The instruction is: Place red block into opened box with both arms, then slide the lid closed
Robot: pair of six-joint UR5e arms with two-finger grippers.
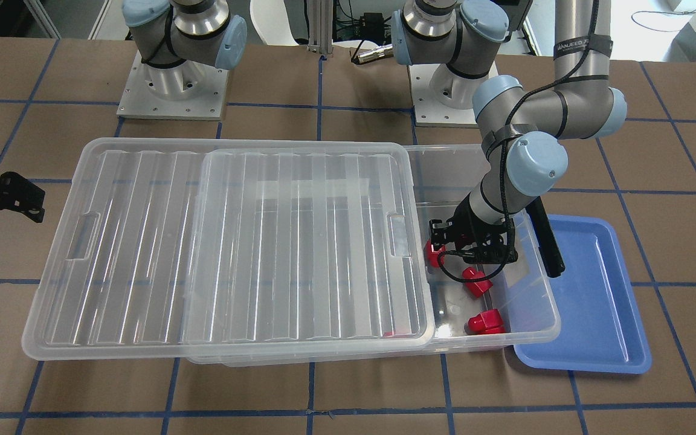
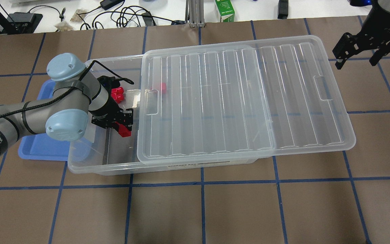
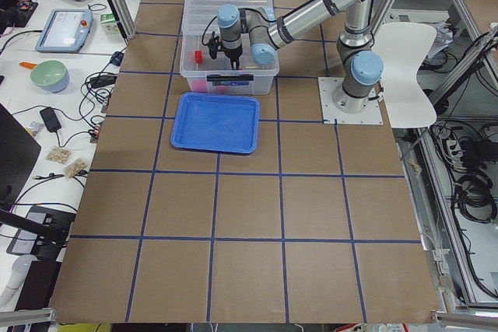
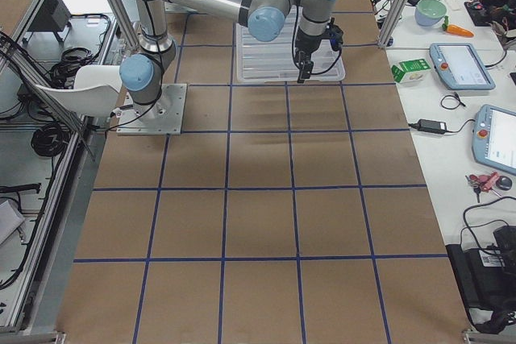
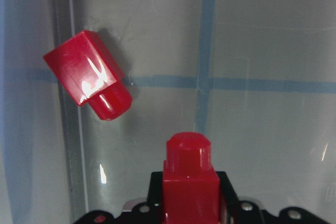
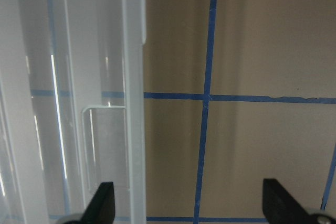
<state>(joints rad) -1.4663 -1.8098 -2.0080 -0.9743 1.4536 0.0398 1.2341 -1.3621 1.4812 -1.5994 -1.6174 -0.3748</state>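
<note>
The clear box (image 2: pixel 80 164) lies across the table, and its ribbed lid (image 2: pixel 242 101) is slid toward my right, leaving the left end uncovered. My left gripper (image 2: pixel 123 128) reaches down into that uncovered end, opening around a red block (image 5: pixel 190 182) that stands between its fingers. Loose red blocks (image 1: pixel 476 281) (image 1: pixel 486 322) lie on the box floor nearby, and another (image 2: pixel 163 87) shows through the lid. My right gripper (image 2: pixel 357 56) hangs open beyond the lid's far short end, holding nothing; its fingertips (image 6: pixel 105 203) are spread wide.
A shallow blue tray (image 1: pixel 589 302) sits against the box's uncovered end, under my left forearm. The lid overhangs the box on the right-gripper side. Brown table with blue tape lines surrounds the box; both arm bases (image 1: pixel 173 90) stand behind it.
</note>
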